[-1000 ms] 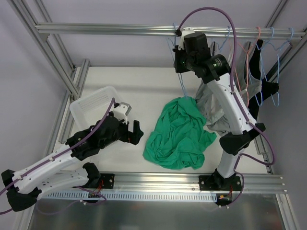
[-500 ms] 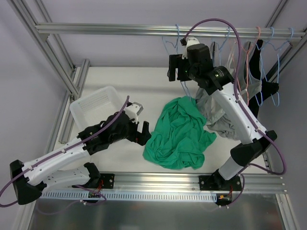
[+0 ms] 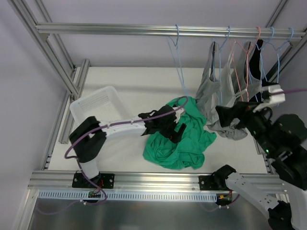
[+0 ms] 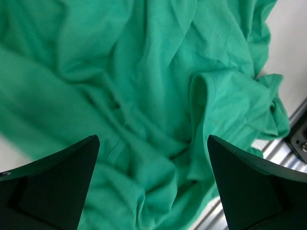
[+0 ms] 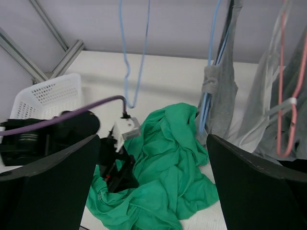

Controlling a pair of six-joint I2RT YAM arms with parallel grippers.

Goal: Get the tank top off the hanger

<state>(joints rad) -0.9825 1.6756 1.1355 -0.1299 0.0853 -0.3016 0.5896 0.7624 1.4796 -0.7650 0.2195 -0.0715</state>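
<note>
Moved: left gripper (image 3: 176, 132), now above green tank top (image 3: 187, 143), spread wide, empty. Garment heaped on table (image 3: 139, 86), clear of bare blue hanger (image 3: 178, 57). Pulled back: right gripper (image 5: 152, 139), spread wide, empty. Removal apparently done; next, left gripper grasps garment.

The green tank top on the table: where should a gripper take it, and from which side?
Probably the raised hemmed fold of the green tank top, from above: it stands up as a ridge, and the open left gripper hovers there.
</note>
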